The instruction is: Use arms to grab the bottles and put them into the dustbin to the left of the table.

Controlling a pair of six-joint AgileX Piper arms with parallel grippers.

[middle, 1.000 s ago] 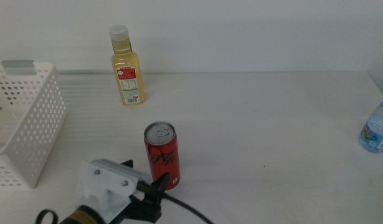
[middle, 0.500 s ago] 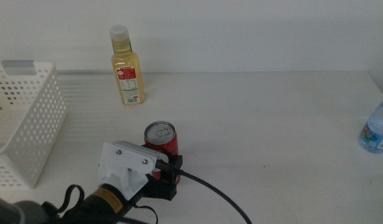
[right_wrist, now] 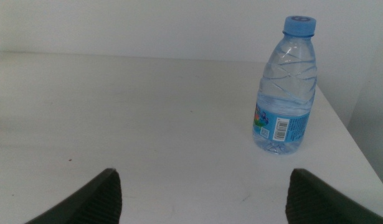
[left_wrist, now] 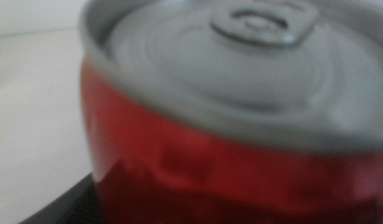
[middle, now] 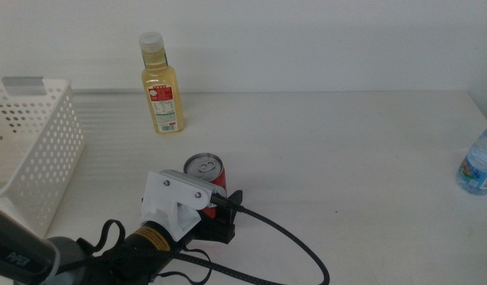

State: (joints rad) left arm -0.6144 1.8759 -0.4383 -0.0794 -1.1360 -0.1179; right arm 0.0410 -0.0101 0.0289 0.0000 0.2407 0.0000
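The slim red cola can (middle: 204,168) stands upright in the middle of the white table (middle: 346,134). My left gripper (middle: 226,209) has come in from the near left and is open, its dark jaws low on either side of the can. The can (left_wrist: 228,155) fills the left wrist view, with one jaw showing beside it. The yellow-liquid bottle (middle: 162,87) stands at the back. The blue-capped water bottle (middle: 481,162) stands at the table's right edge, also in the right wrist view (right_wrist: 286,93). My right gripper (right_wrist: 197,199) is open and empty, well short of it.
The white perforated dustbin (middle: 37,150) stands at the table's left side, its grey tab on the far rim. A black cable (middle: 283,237) trails from the left arm across the near table. The table's right edge lies just past the water bottle.
My left gripper has moved forward from the near edge until its jaws sit around the red can. The can, both bottles and the dustbin have not moved.
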